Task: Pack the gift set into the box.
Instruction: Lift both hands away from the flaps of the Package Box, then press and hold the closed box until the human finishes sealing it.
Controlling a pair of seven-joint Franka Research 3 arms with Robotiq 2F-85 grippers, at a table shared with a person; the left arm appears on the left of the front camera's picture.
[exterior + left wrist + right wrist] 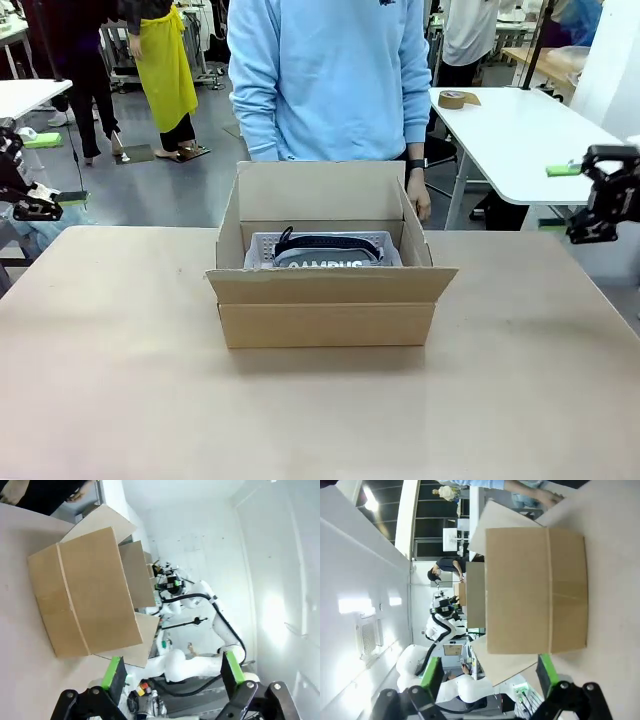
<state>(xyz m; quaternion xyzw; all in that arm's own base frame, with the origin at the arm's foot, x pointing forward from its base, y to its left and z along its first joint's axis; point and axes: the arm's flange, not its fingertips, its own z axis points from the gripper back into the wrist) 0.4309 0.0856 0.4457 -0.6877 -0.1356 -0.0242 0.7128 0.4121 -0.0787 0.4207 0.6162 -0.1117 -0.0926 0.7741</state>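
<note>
The brown cardboard box [325,320] stands open in the middle of the table, its four flaps spread outward. Inside it lies the grey gift set [322,252] with a dark curved strap and white lettering. The box's side [90,592] faces my left wrist camera, and its other side [536,590] faces the right one. My left gripper [52,205] hangs open off the table's left edge; its green pads [114,672] stand wide apart. My right gripper [590,200] is open beyond the right edge, pads [434,675] also spread with nothing between them.
A person in a light blue sweatshirt [330,80] stands right behind the box, a hand [418,195] hanging near its far right corner. A white table [520,130] with a roll of tape [457,99] stands at the back right. Bare tabletop [320,420] surrounds the box.
</note>
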